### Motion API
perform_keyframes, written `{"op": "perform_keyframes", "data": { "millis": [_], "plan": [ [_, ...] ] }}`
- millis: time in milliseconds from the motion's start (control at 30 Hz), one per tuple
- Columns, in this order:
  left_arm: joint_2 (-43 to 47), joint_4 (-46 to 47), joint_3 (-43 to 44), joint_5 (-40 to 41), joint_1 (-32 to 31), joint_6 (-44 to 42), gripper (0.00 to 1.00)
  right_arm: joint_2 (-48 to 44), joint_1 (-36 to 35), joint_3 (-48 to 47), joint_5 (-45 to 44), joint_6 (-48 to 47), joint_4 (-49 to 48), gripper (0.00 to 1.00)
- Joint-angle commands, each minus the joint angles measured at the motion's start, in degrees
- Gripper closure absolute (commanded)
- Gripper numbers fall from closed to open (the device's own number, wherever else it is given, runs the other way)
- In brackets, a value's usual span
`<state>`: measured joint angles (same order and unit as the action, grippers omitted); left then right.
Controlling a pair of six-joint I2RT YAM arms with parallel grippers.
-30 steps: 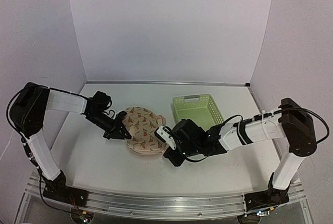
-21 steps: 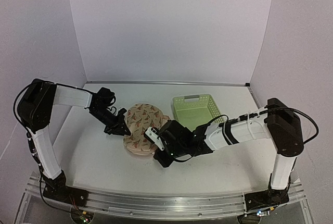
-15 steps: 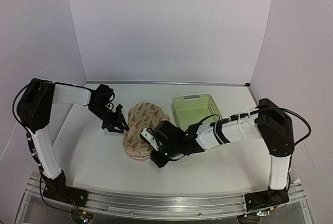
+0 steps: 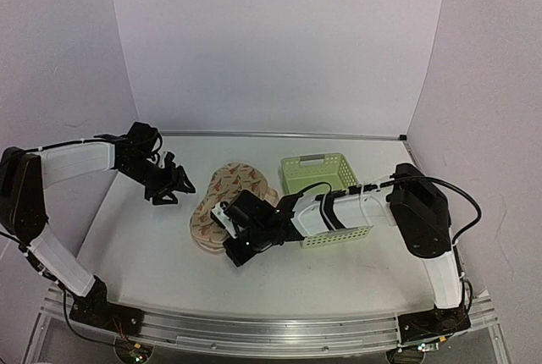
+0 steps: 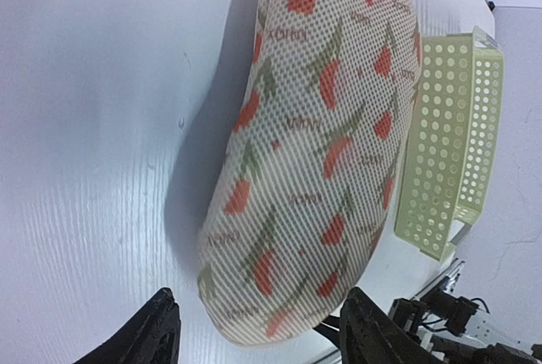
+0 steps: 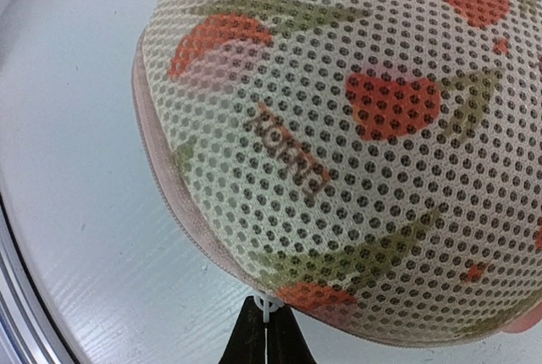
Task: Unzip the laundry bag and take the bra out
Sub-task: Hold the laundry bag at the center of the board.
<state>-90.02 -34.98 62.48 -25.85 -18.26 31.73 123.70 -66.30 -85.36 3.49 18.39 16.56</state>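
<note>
Right gripper: jaws pinched on a small white zip tab at the rim of the oval cream mesh laundry bag printed in red and green, a detail seen only in the right wrist view. Left gripper: jaws wide, left of the bag and apart from it. Pale green perforated plastic basket: just right of the bag.

The laundry bag is cream mesh, dotted all over with tiny dark holes and printed with red-and-green motifs and small brown lettering; its rim is pale pink. The perforated basket is pale green, the counter white.
</note>
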Motion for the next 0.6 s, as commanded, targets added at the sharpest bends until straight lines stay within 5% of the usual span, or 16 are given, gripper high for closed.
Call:
{"op": "perform_keyframes", "data": {
  "millis": [0,567],
  "plan": [
    [6.0,-0.9,-4.6,-3.2,-0.1,3.6,0.33,2.9,-0.2,-7.5,1.2,1.4,1.5,1.0],
    [25.4,16.7,-27.4,-6.3,-0.2,31.0,0.28,13.0,-0.2,-27.6,2.5,2.9,7.6,1.0]
  ]
}}
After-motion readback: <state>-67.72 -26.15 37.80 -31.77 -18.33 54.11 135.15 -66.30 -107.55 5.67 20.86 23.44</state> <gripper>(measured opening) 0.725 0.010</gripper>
